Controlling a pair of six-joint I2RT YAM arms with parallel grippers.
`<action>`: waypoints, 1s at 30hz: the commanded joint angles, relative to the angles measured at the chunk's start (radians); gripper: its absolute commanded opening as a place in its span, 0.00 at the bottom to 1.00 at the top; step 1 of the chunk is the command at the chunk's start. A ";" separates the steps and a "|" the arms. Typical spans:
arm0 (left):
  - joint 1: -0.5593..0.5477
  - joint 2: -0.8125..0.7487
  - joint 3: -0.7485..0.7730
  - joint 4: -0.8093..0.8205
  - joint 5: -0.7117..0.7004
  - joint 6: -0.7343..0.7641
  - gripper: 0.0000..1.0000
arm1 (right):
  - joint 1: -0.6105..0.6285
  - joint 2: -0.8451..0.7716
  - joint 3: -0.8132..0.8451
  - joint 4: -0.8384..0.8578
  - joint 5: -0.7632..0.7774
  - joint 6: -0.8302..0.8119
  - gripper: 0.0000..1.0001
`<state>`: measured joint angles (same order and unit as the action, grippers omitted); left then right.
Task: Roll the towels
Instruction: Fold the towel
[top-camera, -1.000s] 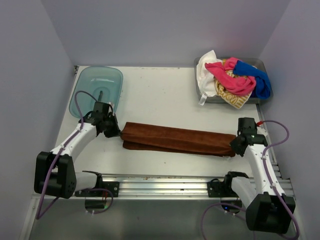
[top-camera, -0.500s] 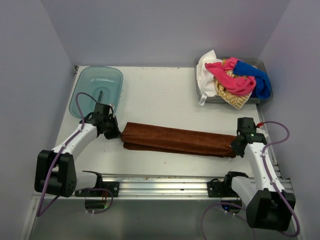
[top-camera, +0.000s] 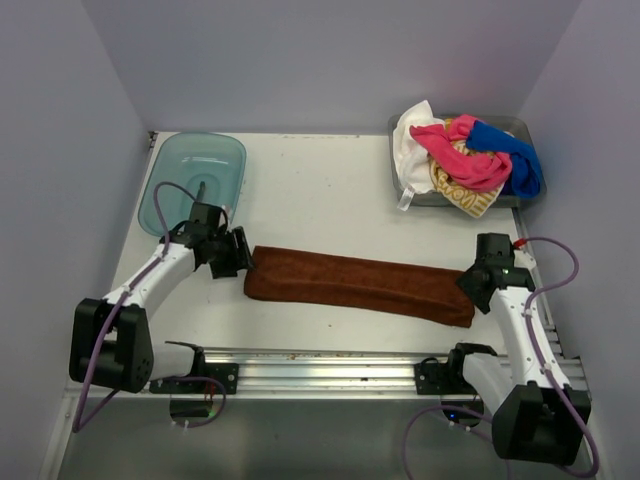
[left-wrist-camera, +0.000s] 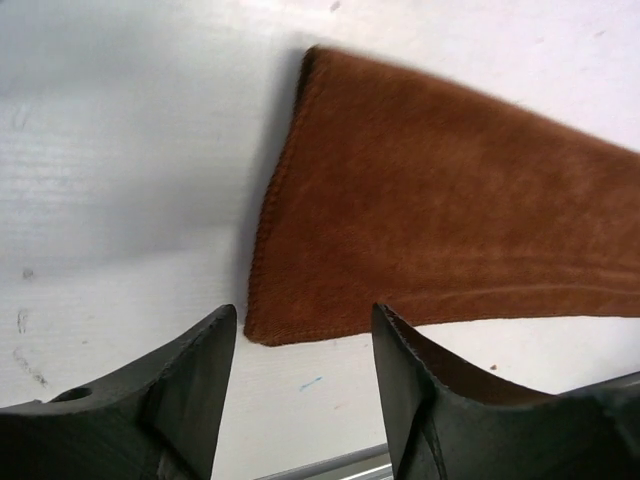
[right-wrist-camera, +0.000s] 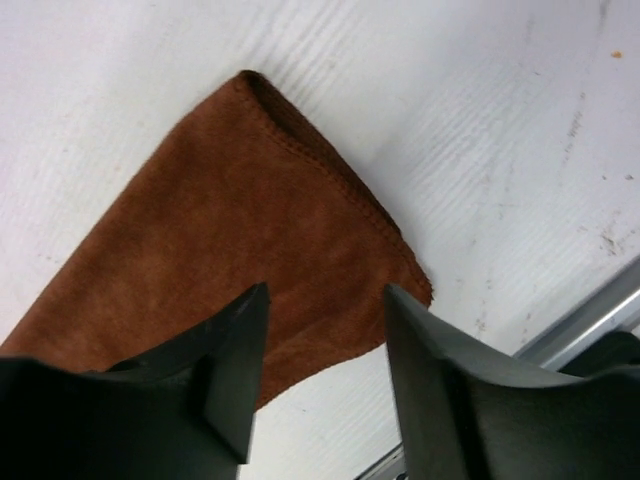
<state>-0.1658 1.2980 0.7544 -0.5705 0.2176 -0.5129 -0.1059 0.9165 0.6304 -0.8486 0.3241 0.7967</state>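
Only the overhead view takes in the whole layout. The long, folded rust-brown cloth towel (top-camera: 360, 285) lies flat as a band across the near half of the white table (top-camera: 320, 190), its right end slanting a little toward the aluminium rail (top-camera: 320, 358) at the near edge. The translucent teal plastic tray (top-camera: 200, 160) sits at the far left. At the far right a grey bin (top-camera: 510, 119) is heaped with a white towel (top-camera: 410, 135), a hot pink towel (top-camera: 465, 160), a blue towel (top-camera: 515, 160) and a yellow-and-white striped towel (top-camera: 462, 197).

The wrist views give the close detail. From the left wrist, the brown towel's left short end lies on the table just beyond the two dark fingers (left-wrist-camera: 190, 390), its near corner opposite the gap between them. From the right wrist, the right end shows its stitched hem and a fold at the far corner, and the towel runs down behind the fingertips.

The left gripper (top-camera: 238, 252) sits just beside the towel's left end, jaws well apart and holding nothing. The right gripper (top-camera: 470, 285) is at the right end, jaws likewise spread and empty. Whether its tips touch the cloth cannot be told.

The left arm reaches forward from its base and angles right. The right arm rises from its base, its wrist turned left toward the towel.
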 joint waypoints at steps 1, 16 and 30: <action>-0.038 0.036 0.117 0.049 0.032 0.005 0.59 | -0.002 0.021 0.043 0.127 -0.062 -0.056 0.49; -0.175 0.382 0.120 0.229 0.077 -0.049 0.49 | 0.002 0.478 0.078 0.335 -0.203 -0.168 0.30; -0.003 0.155 -0.040 0.093 -0.083 -0.019 0.47 | 0.218 0.438 -0.008 0.358 -0.301 -0.128 0.32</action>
<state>-0.2138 1.4715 0.7284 -0.4171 0.2283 -0.5579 0.0490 1.3273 0.6357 -0.4736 0.0963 0.6518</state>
